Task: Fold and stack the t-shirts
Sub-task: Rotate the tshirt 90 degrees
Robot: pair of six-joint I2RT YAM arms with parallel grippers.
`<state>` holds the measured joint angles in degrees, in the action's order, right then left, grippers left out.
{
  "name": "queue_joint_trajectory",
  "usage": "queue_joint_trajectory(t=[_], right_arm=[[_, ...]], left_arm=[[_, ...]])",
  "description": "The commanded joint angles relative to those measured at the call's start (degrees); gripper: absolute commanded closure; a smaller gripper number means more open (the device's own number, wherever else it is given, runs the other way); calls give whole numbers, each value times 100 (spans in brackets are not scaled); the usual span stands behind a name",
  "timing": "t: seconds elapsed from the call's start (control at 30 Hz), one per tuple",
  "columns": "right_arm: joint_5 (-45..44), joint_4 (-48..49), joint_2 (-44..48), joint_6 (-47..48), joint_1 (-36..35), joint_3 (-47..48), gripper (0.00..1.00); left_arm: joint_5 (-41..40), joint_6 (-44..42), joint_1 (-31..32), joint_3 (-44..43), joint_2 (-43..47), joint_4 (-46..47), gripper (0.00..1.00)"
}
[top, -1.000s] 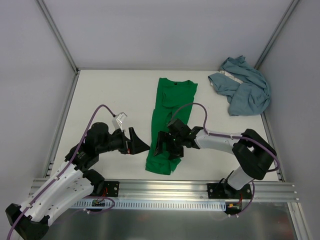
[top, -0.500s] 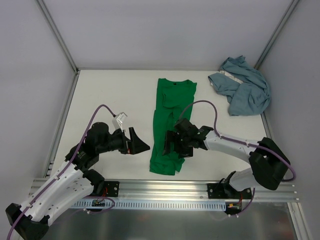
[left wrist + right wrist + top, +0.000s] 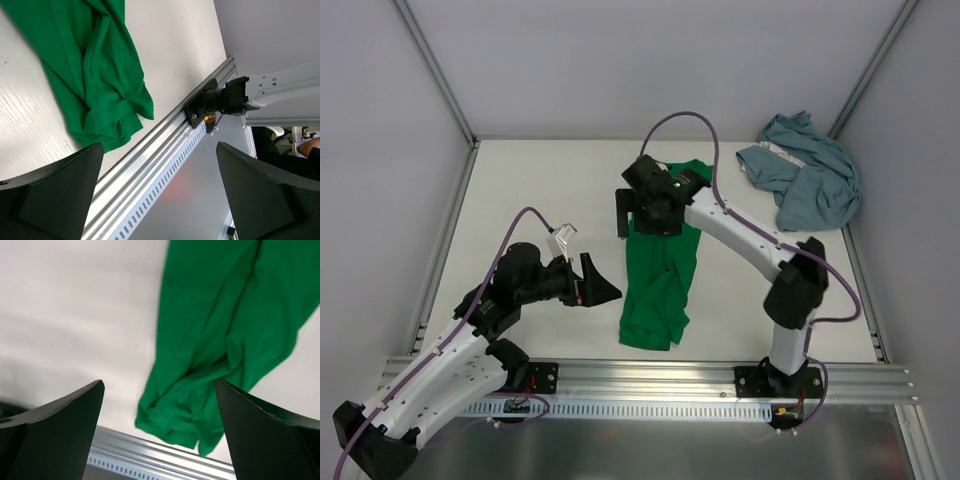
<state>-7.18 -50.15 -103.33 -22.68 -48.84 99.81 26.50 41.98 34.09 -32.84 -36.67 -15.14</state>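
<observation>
Light in the top view is bright, even and diffuse, falling from above. The white table (image 3: 540, 190) shows no hot spots, and the arms (image 3: 740, 225) throw only faint, soft-edged shadows just beside them. The green t-shirt (image 3: 660, 280) reads vivid and saturated. The blue-grey t-shirt (image 3: 805, 180) at the far right is crisp, its folds gently shaded. The metal rail (image 3: 650, 378) along the near edge carries a dull sheen. In the left wrist view the 2 fingers (image 3: 50, 195) are near-black, underexposed and soft, while cloth and rail look sharp. The right wrist view is softer: table grain and cloth edges are smeared, and its fingers (image 3: 50, 435) are dark silhouettes.
</observation>
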Motion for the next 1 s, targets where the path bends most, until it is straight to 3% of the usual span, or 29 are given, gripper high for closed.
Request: queue_joint_trajectory(t=[0.0, 0.23, 0.77, 0.97], right_arm=[[-723, -1488, -1237, 439, 181, 1080, 0], [-592, -1586, -2454, 396, 717, 1911, 1], [102, -435, -2315, 387, 1307, 567, 1], [340, -153, -2473, 378, 1429, 460, 0]], left_arm=[[48, -23, 10, 67, 63, 213, 1], [118, -32, 2, 111, 116, 204, 1], [162, -102, 2, 217, -139, 424, 1], [171, -76, 10, 225, -236, 468, 1]])
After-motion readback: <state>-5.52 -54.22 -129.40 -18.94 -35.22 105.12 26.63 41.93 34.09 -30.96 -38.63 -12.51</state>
